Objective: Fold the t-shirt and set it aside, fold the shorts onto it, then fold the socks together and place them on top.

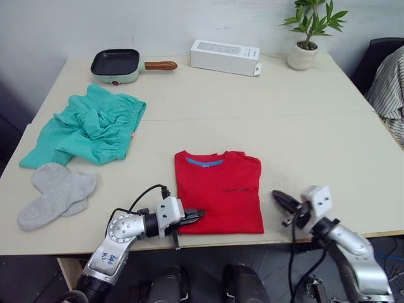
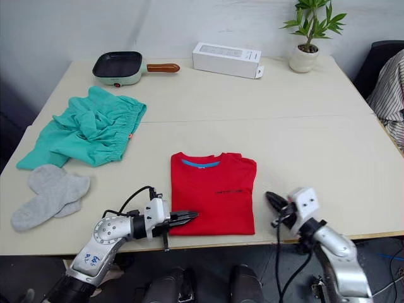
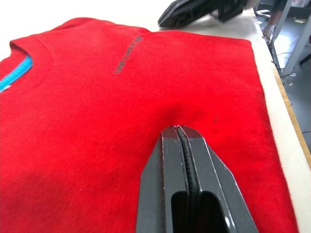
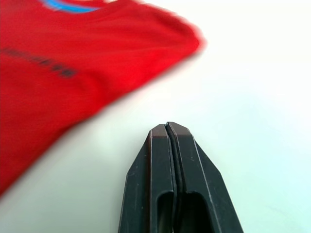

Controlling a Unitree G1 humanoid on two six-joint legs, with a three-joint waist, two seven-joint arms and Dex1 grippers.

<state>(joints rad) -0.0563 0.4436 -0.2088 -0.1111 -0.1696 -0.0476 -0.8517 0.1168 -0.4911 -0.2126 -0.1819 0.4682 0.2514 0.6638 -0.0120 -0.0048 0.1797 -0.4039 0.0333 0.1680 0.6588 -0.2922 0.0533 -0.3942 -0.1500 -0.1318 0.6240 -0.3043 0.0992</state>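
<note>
**Folding under way: shirt squared up, shorts and socks waiting**

Lying near the front edge of the pale table (image 1: pixel 303 132), the t-shirt (image 1: pixel 218 189) is folded into a neat red rectangle, collar with its blue label turned toward the far side and a line of dark print across the chest. The left gripper (image 1: pixel 194 216) rests at the shirt's near left corner, its two black fingers (image 3: pixel 187 189) pressed flat together with no cloth between them, their tips over the red fabric. The right gripper (image 1: pixel 282 201) sits on bare tabletop just beside the shirt's right edge, apart from the cloth, its fingers (image 4: pixel 170 165) likewise clenched on nothing.

On the table's left side the shorts (image 1: pixel 88 126) lie crumpled in a loose teal heap, a small orange tag showing at their right edge. The socks (image 1: pixel 57 192) lie just in front of them, overlapping one another, flat and unfolded, well apart from the shirt.

Along the far edge stand a small green electric pan (image 1: pixel 117 65) with a wooden handle, a long white box (image 1: pixel 225 57), and a potted plant (image 1: pixel 306 38) in a white pot at the far right corner. A plain white wall (image 1: pixel 189 19) runs behind the table. At the right, striped cloth (image 1: pixel 390 88) hangs over a dark chair (image 1: pixel 372 60).
</note>
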